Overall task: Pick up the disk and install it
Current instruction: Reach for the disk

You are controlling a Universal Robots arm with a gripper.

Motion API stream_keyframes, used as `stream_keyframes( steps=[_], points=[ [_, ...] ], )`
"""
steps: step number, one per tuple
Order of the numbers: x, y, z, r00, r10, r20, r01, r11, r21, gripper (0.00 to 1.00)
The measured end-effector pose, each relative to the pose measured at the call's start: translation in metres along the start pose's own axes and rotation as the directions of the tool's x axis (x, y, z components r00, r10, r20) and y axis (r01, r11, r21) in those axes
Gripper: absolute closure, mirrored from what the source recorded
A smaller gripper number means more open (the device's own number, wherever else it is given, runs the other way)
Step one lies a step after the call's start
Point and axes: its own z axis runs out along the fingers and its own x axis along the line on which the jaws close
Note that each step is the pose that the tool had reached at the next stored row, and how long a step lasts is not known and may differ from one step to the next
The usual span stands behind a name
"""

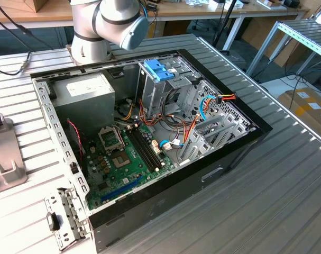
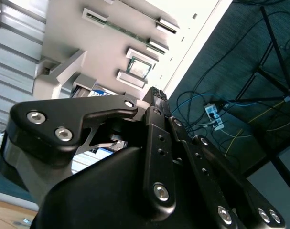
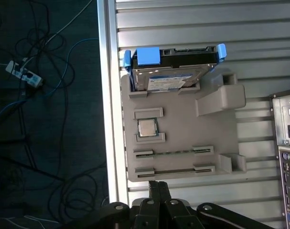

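"Grey plastic holder on the slatted metal table is what I have in the first wrist view. The disk sits in the slot at the holder's end farthest from the gripper. Its label is showing and it has blue mounting pieces on its sides."

"Anything gripped?"

"No. I see the fingers pressed together with nothing between them, in both wrist views, and they are well apart from the disk. Between the gripper and the disk, the holder carries a processor chip in a square recess and two memory sticks in slots."

"And the computer?"

"Its rear panel is near the holder. In the exterior view the open case lies on the table. Inside it, the drive cage with light-blue handles stands near the power supply, and the green motherboard is in front of them."
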Motion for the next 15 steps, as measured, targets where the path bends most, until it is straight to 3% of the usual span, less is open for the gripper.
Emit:
stream_keyframes(
  steps=[15],
  points=[
    [0.0103,-0.0008,0.0003,1.0,0.0,0.0,0.0,1.0,0.0,0.89]
  ],
)
